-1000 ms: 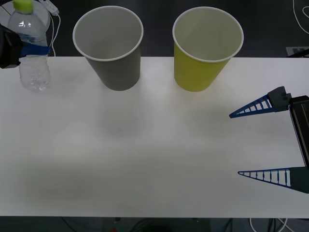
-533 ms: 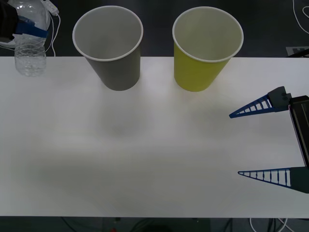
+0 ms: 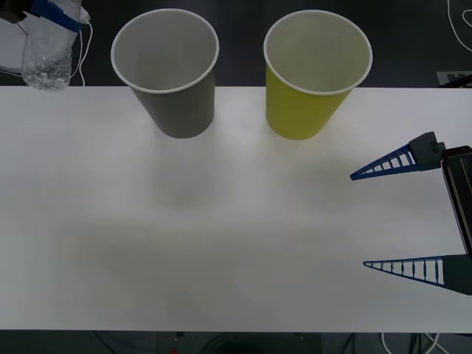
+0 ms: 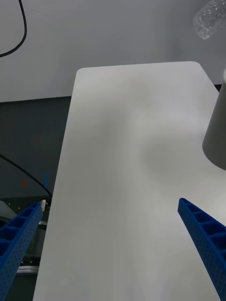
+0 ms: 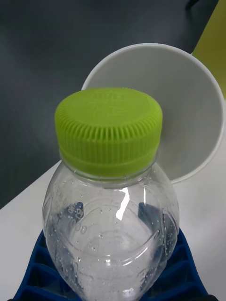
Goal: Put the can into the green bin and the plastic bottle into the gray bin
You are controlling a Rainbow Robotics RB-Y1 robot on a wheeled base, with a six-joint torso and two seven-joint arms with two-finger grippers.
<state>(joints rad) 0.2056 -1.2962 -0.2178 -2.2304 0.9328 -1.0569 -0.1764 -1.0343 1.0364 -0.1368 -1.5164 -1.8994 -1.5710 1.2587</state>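
Plastic bottle (image 3: 46, 63): small, clear, lime-green cap (image 5: 109, 129), droplets inside; at extreme upper left of front frame, off the table, upper part cut by the frame edge, a blue finger across its upper body. Gray bin (image 3: 167, 70): upright, upper centre-left, white rim, pale interior. Green bin (image 3: 313, 74): yellow-green, same tapered shape, upright, upper centre-right, beside the gray one, not touching

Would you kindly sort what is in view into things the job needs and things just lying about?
Job:
- clear plastic bottle with lime-green cap, held by left gripper
- gray tapered bin
- yellow-green tapered bin
- right gripper, open

Lying about:
- white cable
- white table
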